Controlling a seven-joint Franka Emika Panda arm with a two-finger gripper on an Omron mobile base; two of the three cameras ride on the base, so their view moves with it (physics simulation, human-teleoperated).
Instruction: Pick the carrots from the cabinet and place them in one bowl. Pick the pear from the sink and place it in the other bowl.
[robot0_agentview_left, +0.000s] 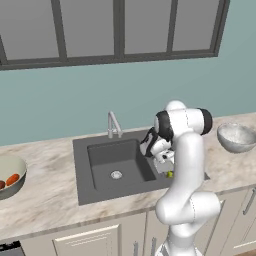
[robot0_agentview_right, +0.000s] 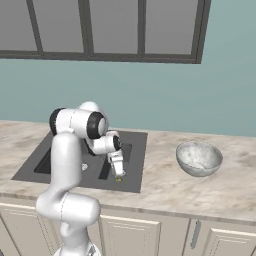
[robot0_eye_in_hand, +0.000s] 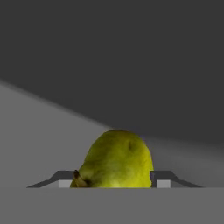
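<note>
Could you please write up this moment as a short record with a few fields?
place: kitchen counter with a dark sink under a window
pincer: down in the sink, a finger on each side of the pear
pear: yellow-green, on the sink floor between the fingers; whether it is gripped yet cannot be told
carrots: two, in the cream bowl left of the sink
grey bowl: on the counter right of the sink, nothing seen in it

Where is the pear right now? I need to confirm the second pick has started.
The pear lies in the sink's right basin, near its front right corner, between the end effector's fingertips; the base views show it low beside the arm.
</note>
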